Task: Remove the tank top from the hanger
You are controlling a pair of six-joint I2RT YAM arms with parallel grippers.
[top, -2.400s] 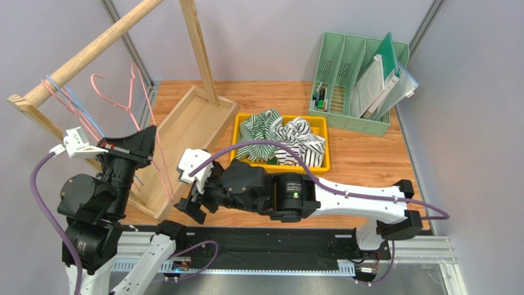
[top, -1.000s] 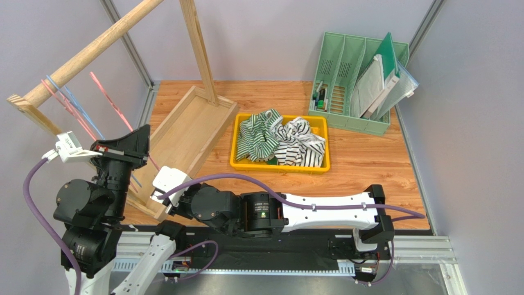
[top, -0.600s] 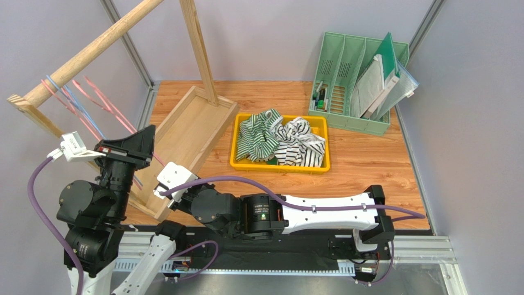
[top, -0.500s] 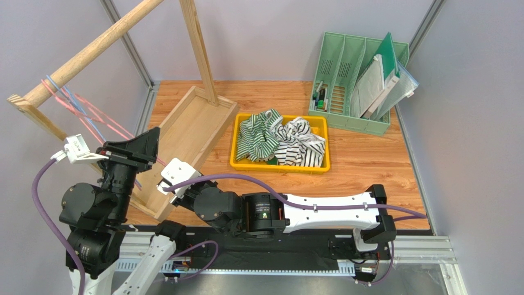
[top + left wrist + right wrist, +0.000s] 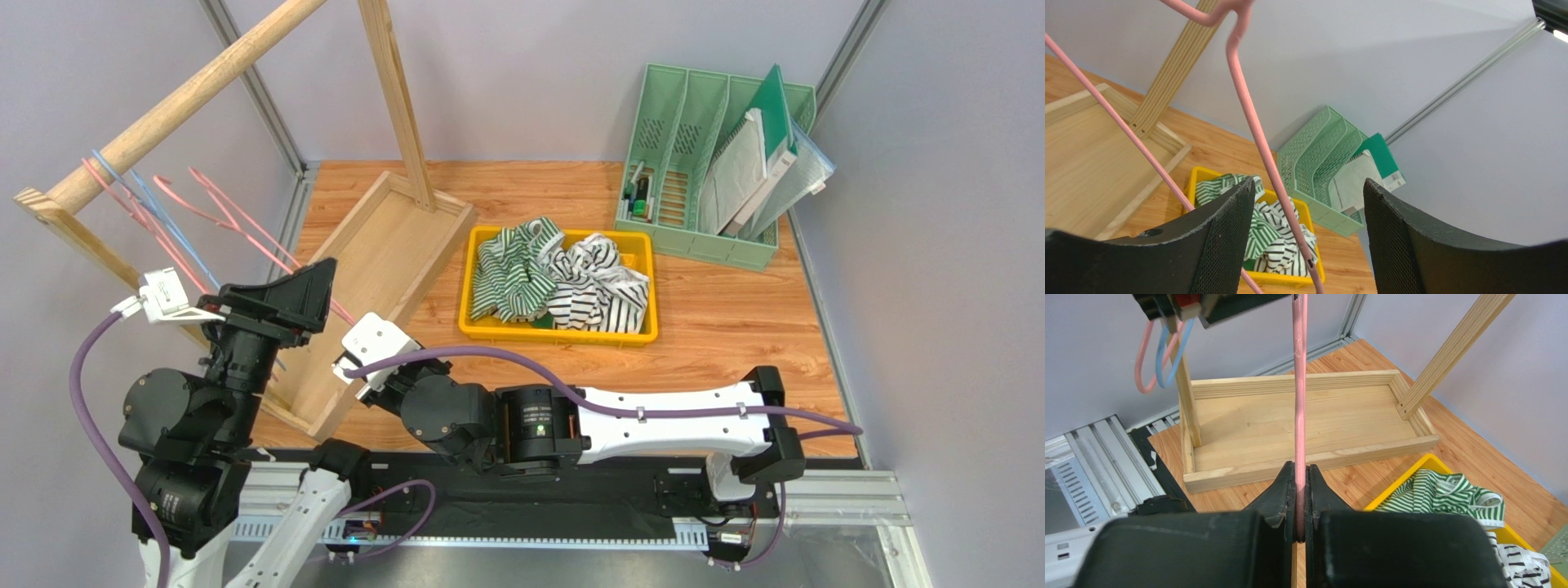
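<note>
Pink hanger [image 5: 1298,386], bare, passes between the released left jaws, while the right jaws clench its wire. The striped tank top [image 5: 513,267] lies in the yellow tray [image 5: 558,335] on the tabletop [image 5: 736,319]. Steady, slow guidance should avoid snagging neighbouring hangers [image 5: 1158,358].

Smooth glossy pink hanger [image 5: 1298,416], pale matt wooden rack [image 5: 368,263], soft striped cloth tank tops [image 5: 577,279], shiny yellow plastic bin [image 5: 558,335], perforated green plastic file organizer [image 5: 669,135]
</note>
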